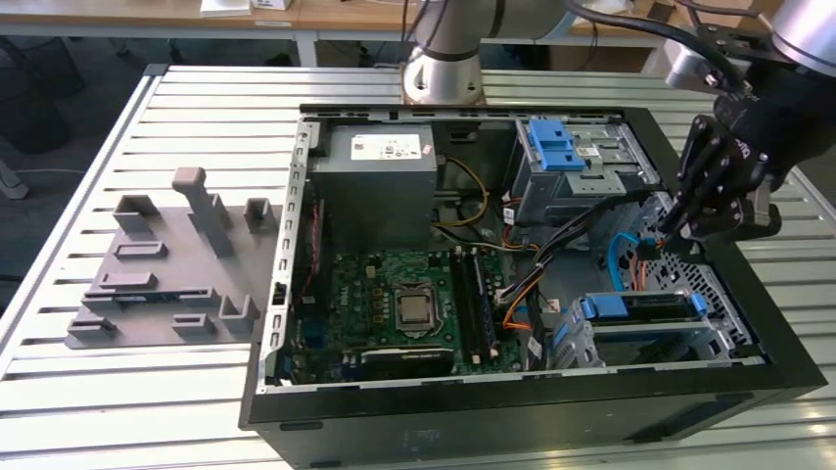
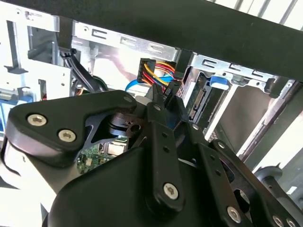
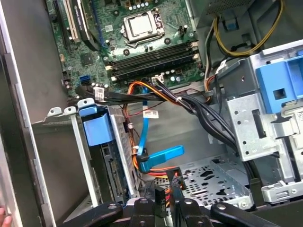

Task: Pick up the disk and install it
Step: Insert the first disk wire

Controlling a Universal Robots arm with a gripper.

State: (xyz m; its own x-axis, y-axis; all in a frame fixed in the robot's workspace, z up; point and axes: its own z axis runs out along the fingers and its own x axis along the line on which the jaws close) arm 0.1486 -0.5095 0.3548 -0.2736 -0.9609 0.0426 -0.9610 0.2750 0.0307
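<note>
Black linkages of our claw (image 2: 166,106) crowd the second wrist view, its fingertips drawn together on what looks like a dark cable connector with coloured wires (we judge this a cabling step). We see the disk (image 1: 636,307) already seated in the lower cage of the computer case (image 1: 523,421), blue frame outward, so installation seems nearly complete.

From the exterior view we looked down from above at the open black metal computer case (image 1: 523,392) on the slatted grey table (image 1: 78,382), fairly far back. The first wrist view faced down into the case, near the green circuit board (image 3: 137,42). The second wrist view sat very close behind the black gripper linkage. Both wrist views shared the red-and-yellow cable plug (image 2: 154,73) (image 3: 173,182).
</note>
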